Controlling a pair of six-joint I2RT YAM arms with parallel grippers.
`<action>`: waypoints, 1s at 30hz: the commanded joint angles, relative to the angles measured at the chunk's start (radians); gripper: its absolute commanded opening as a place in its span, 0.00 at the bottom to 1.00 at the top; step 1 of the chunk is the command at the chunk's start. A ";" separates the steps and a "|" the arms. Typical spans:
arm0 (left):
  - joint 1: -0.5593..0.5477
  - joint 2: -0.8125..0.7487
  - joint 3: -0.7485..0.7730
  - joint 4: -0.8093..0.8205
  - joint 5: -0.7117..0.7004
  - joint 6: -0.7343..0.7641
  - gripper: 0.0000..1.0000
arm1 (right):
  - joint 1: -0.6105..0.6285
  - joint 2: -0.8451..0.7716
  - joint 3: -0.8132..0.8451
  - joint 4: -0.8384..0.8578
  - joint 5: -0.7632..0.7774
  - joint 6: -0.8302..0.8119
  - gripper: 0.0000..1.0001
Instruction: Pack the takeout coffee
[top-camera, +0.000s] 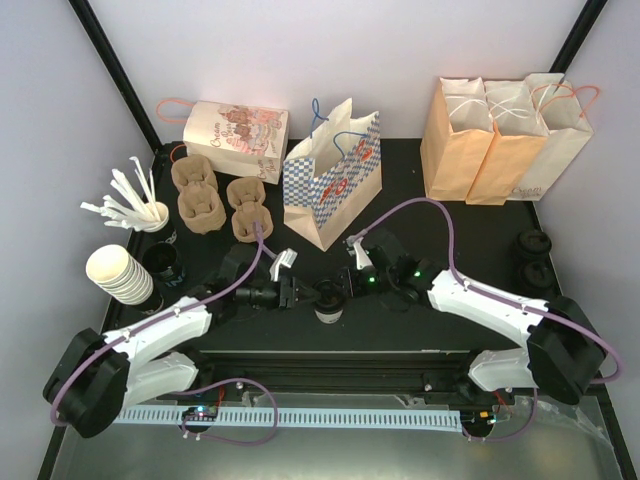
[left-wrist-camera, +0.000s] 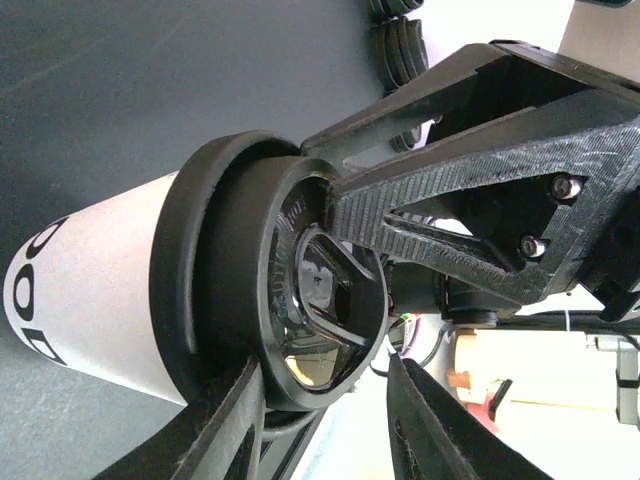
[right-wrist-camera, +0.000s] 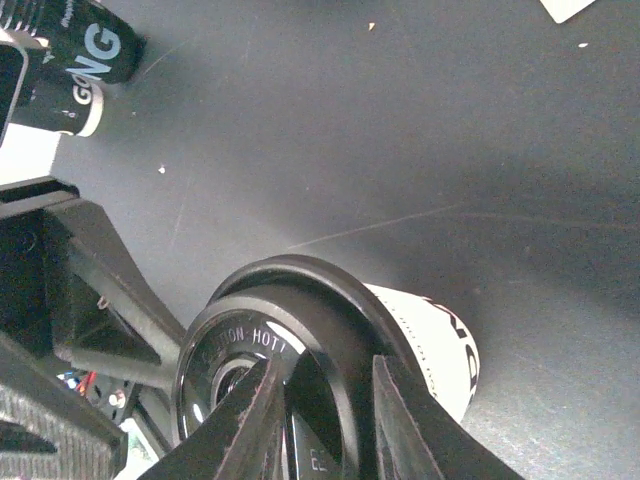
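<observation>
One takeout coffee (top-camera: 327, 314), a white paper cup with black print and a black lid, stands mid-table between both arms. In the right wrist view the cup (right-wrist-camera: 440, 345) shows its lid (right-wrist-camera: 300, 300), and my right gripper (right-wrist-camera: 328, 368) is shut on the lid's rim, one finger in the top recess and one on the outer skirt. In the left wrist view the same cup (left-wrist-camera: 95, 290) fills the left side. My left gripper (left-wrist-camera: 325, 372) is open around the lid top (left-wrist-camera: 300, 290): one finger lies against the skirt, the other stands just clear. From above, the left gripper (top-camera: 300, 295) and right gripper (top-camera: 340, 290) flank the cup.
A blue checkered bag (top-camera: 330, 185) stands open behind the cup. Three kraft bags (top-camera: 500, 140) stand at back right, a cream printed bag (top-camera: 237, 135) at back left. Brown pulp carriers (top-camera: 215, 195), a stack of white cups (top-camera: 120, 272), black cups (right-wrist-camera: 90, 50) and black lid stacks (top-camera: 530, 258) sit at the sides.
</observation>
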 joint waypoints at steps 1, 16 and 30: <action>-0.082 0.123 -0.086 -0.136 -0.167 -0.003 0.38 | 0.038 0.090 0.008 -0.126 -0.053 -0.019 0.28; -0.095 0.033 0.151 -0.333 -0.201 0.021 0.41 | -0.003 0.145 0.219 -0.260 0.019 -0.160 0.32; -0.030 -0.009 0.336 -0.507 -0.243 0.130 0.51 | -0.011 0.005 0.292 -0.441 0.132 -0.107 0.41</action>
